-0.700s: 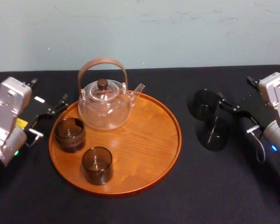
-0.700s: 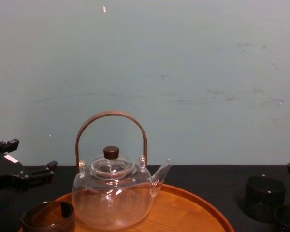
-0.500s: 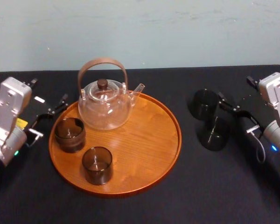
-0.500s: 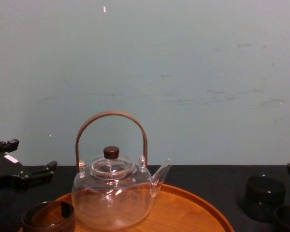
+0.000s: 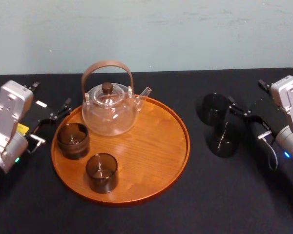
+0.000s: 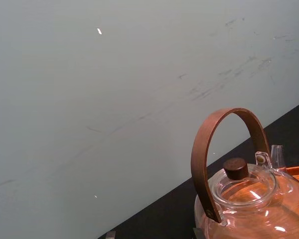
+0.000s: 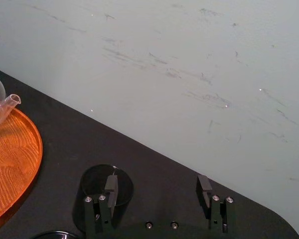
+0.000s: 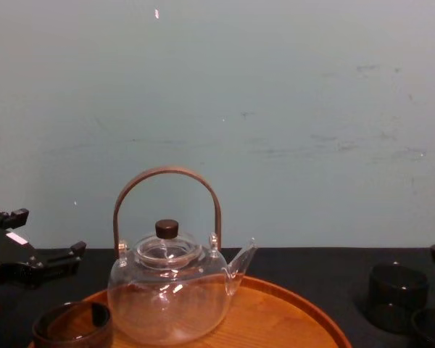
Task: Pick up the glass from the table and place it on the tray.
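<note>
I saw R gripper (image 7: 157, 181) spread open near the tabletop's (image 5: 234, 200) right edge, just beside 2 dark glasses, far (image 5: 214, 108) and near (image 5: 223, 140). L gripper (image 5: 51, 97) sat open by wooden tray's (image 5: 184, 146) left rim.

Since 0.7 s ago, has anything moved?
Nothing visibly changed. Right gripper stays open by the two glasses on the table, left gripper open left of the tray, teapot and two more glasses on it.

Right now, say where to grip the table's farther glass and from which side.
Probably grip the farther glass across its side wall, coming from the robot's right, where the open right tool is; it stands upright, and the nearer glass blocks the front.
</note>
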Controlling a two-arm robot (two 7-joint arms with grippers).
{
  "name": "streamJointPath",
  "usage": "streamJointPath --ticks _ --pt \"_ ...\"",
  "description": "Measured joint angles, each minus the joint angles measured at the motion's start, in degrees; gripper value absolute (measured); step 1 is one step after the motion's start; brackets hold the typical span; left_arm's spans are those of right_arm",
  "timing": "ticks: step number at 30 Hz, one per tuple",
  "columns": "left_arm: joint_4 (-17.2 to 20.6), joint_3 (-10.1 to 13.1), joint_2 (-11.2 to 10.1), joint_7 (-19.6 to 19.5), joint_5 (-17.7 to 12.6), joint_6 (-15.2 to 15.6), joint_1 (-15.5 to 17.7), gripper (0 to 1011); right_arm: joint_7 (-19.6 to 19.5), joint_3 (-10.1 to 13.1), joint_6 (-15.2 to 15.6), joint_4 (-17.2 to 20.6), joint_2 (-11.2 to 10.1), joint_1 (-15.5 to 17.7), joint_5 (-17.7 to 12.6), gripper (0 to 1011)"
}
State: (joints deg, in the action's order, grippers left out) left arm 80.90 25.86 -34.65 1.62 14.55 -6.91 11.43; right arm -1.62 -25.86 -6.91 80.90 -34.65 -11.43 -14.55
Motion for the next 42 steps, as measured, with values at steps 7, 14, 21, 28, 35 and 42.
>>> streamJointPath --ticks 7,14,21,28,35,42 --pt "0.00 0.00 0.00 0.00 0.00 0.00 0.00 1001 0.00 0.00 0.00 0.00 0.00 0.00 0.00 1007" --pt "0.00 0.00 0.00 0.00 0.00 0.00 0.00 1001 0.00 0.00 0.00 0.00 0.00 -0.01 0.00 1007" --pt "0.00 0.00 0.00 0.00 0.00 0.00 0.00 1001 0.00 0.00 0.00 0.00 0.00 0.00 0.00 1007" --pt "0.00 0.00 0.00 0.00 0.00 0.00 0.00 1001 0.00 0.00 0.00 0.00 0.00 0.00 0.00 1007" --pt "0.00 0.00 0.00 0.00 0.00 0.00 0.00 1001 0.00 0.00 0.00 0.00 0.00 0.00 0.00 1007" --pt "0.00 0.00 0.00 0.00 0.00 0.00 0.00 1002 0.00 0.00 0.00 0.00 0.00 0.00 0.00 1007"
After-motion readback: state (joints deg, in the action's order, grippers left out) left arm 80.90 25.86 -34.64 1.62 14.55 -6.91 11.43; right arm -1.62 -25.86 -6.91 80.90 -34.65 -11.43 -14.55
